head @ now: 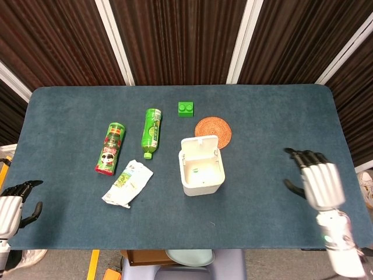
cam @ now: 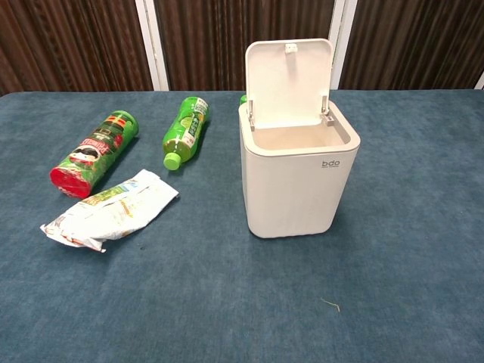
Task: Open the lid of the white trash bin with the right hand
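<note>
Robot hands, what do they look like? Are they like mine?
A bit like yours. The right hand has a ridged white back with black fingers, on a white wrist. The left hand is white with black fingers too.

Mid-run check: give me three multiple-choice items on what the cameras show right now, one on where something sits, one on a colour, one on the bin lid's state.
1. Where does the woven coaster lie relative to the white trash bin?
A. Just beyond the bin, on its far side
B. Under the chips can
C. At the table's near edge

2. What colour is the toy brick?
A. Red
B. Green
C. White

3. How does the lid stand?
A. Shut flat
B. Lying on the table
C. Raised upright, bin open

Answers:
1 A, the head view shows the coaster right behind the bin.
2 B, the brick is bright green.
3 C, the chest view shows the lid standing up behind the open bin, and the head view shows the right hand away to the side, holding nothing.
</note>
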{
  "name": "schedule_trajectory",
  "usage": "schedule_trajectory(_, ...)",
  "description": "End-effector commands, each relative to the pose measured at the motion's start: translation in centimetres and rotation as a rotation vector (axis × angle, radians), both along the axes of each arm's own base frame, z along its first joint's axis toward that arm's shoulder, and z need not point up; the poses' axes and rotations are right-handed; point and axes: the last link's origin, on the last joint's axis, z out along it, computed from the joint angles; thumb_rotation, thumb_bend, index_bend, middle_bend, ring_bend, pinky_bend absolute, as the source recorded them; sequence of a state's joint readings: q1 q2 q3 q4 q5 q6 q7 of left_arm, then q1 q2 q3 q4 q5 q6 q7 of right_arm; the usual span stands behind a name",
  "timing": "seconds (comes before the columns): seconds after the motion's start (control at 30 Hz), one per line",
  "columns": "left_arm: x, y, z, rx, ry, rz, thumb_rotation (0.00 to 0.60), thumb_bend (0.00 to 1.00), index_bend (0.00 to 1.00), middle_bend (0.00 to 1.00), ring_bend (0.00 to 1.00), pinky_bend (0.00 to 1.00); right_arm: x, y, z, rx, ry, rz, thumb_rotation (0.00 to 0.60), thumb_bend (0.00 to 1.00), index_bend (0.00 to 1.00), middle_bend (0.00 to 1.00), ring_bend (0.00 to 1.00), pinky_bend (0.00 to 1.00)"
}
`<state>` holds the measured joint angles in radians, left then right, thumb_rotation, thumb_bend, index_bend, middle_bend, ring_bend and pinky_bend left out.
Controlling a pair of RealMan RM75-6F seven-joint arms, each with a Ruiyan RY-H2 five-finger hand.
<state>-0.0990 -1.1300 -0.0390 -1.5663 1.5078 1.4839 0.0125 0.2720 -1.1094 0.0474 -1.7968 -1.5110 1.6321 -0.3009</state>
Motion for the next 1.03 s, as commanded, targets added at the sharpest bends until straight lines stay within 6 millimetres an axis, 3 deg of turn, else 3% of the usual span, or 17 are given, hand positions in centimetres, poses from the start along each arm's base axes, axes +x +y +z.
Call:
schedule_trajectory(0.03, 0.1, 0.0, -0.2, -0.005, 0.007, 0.0, 0.6, 0.44, 0.26, 0.3, 0.32, 0.35, -4.5, 2.0, 0.0, 0.016, -0.01, -0.105, 0.6, 0.17, 0.36, 0.37, 0.24, 0.28)
schedule_trajectory(0.2, 0.1, 0.0, -0.4, -0.009, 0.018, -0.002, 0.6, 0.44, 0.26, 0.3, 0.32, 0.35, -7.5, 1.9, -0.9, 0.112, -0.007, -0.257, 0.6, 0.17, 0.22, 0.22, 0.09, 0.15)
schedule_trajectory(0.3, 0.0, 0.1, -0.5, -0.011, 0.021, 0.002, 0.6, 0.44, 0.26, 0.3, 0.32, 0.35, -8.2, 1.5, -1.3, 0.139, -0.003, -0.316, 0.6, 0.17, 0.12, 0.14, 0.05, 0.13)
schedule_trajectory(0.43, -0.1, 0.2, -0.5, -0.011, 0.022, 0.006, 0.6, 0.44, 0.26, 0.3, 0.32, 0.35, -8.2, 1.2, -1.7, 0.164, 0.022, -0.31, 0.6, 0.18, 0.07, 0.09, 0.01, 0.13)
schedule_trajectory(1.03, -0.3, 0.4, -0.3, -0.001, 0.011, 0.001, 0.6, 0.44, 0.26, 0.29, 0.32, 0.35, -8.1, 1.6, -2.8, 0.144, 0.06, -0.29, 0.6, 0.17, 0.06, 0.08, 0.0, 0.12)
